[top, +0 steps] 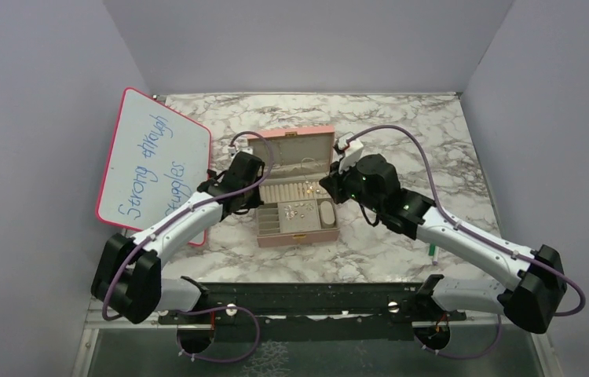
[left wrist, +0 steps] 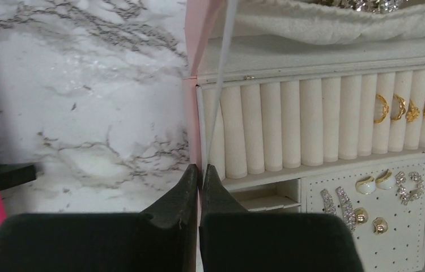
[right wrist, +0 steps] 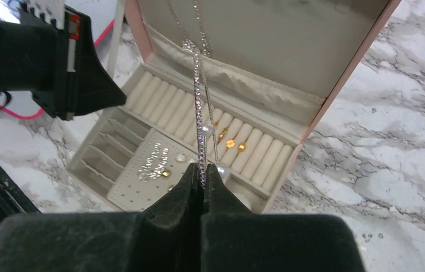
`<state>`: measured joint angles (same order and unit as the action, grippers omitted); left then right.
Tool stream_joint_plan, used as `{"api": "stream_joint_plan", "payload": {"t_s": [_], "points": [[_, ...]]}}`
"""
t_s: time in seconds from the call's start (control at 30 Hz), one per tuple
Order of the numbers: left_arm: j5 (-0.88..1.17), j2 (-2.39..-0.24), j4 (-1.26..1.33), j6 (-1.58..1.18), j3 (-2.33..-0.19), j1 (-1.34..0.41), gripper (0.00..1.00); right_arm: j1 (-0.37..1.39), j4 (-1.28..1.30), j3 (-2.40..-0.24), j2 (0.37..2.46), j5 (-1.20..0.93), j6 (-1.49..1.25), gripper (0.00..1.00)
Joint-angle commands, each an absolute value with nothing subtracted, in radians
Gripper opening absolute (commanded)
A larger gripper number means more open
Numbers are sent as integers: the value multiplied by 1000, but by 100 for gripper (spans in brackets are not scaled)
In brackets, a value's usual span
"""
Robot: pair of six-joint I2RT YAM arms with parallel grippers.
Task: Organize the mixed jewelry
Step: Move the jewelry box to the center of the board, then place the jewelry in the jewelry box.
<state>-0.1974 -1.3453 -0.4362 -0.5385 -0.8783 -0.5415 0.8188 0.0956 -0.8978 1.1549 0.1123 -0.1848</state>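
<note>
So: chain was pinched in the clenched right gripper and held above the box, likely to keep it untangled. Left gripper was clamped shut at the box's left wall, presumably for steadying. Rings were seated in the box's rolls.

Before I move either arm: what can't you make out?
- Top view: tiny jewellery pieces in the open pink box are too small to identify.
- Left wrist: shut jaws of the left gripper hide whether they pinch anything.
- Right wrist: the thin silver chain in the right gripper runs off the top edge.
</note>
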Motion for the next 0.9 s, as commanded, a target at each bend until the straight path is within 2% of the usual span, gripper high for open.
{"api": "stream_joint_plan", "payload": {"t_s": [0.0,0.1,0.23,0.47,0.63,0.87], "points": [[-133,-1220,-426,-487,-871,-481,12,816,10,-961,1229,20,-54,1],[-99,-1183,-407,-488,-864,-469,35,809,-65,-986,1287,-57,16,1],[-87,-1152,-401,-495,-865,-463,46,785,-91,-1057,1382,-68,38,1],[-84,-1110,-400,-504,-870,-459,53,752,-104,-1152,1500,-49,43,1],[-83,-1100,-402,-504,-879,-459,53,740,-69,-1188,1538,-22,48,1],[-84,-1094,-402,-509,-886,-457,53,719,-62,-1134,1510,16,78,1]]}}
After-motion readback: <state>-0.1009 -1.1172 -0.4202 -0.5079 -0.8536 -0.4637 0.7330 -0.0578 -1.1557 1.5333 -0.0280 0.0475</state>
